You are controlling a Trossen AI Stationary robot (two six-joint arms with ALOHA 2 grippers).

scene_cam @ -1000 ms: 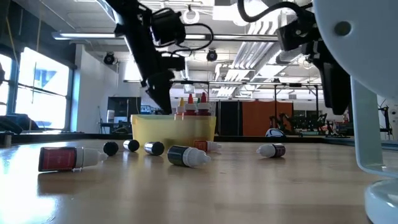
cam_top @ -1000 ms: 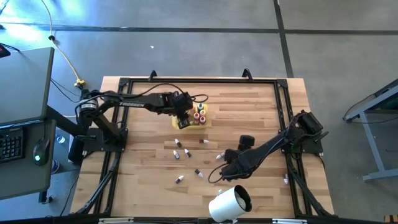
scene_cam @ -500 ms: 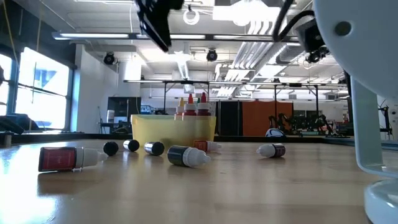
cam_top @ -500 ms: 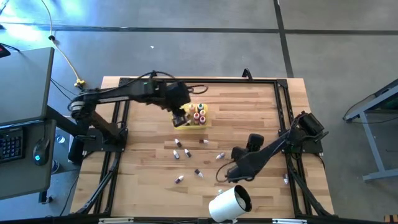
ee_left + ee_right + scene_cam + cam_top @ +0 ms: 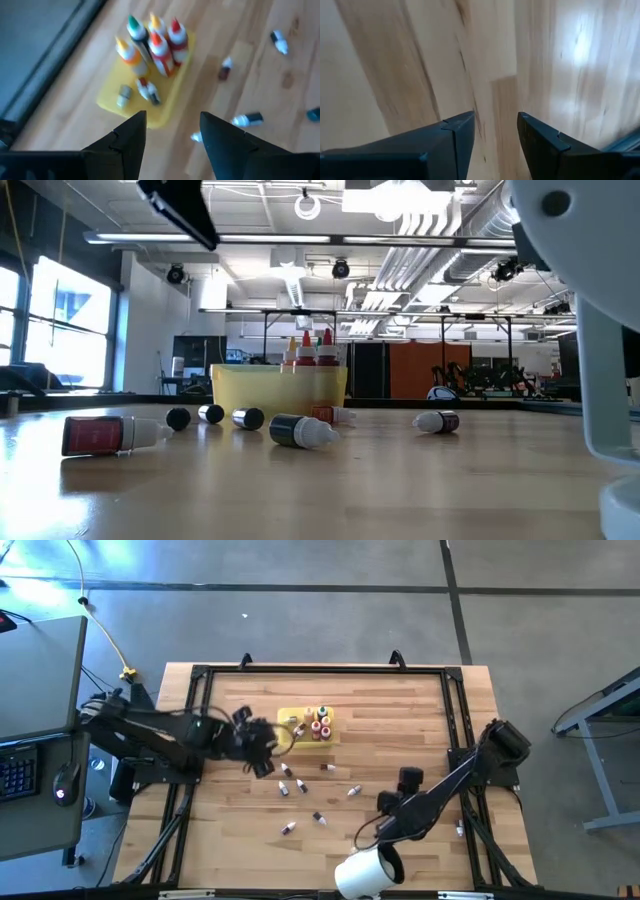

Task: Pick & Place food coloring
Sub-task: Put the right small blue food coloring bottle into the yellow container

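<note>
Left gripper (image 5: 262,762) raised above the desk (image 5: 420,710), beside the yellow tray (image 5: 112,100); arm stretched low from the left edge, jaws spread, empty. Right gripper (image 5: 385,830) near the white cylinder (image 5: 360,872), jaws spread, empty. Food coloring bottles (image 5: 152,42) upright in tray; loose food coloring bottles (image 5: 302,786) scattered mid-desk.

Two dark fingers (image 5: 127,145) of the left gripper (image 5: 172,127) at six o'clock, parted, nothing between them but bare wooden table (image 5: 280,150). Just beyond, toward eleven o'clock, a yellow tray (image 5: 112,97) holding five upright food coloring bottles (image 5: 160,47) with green, orange, yellow and red caps, plus three small ones (image 5: 149,91) lying flat. Loose bottles (image 5: 248,119) scattered on the wood from one to four o'clock.
</note>
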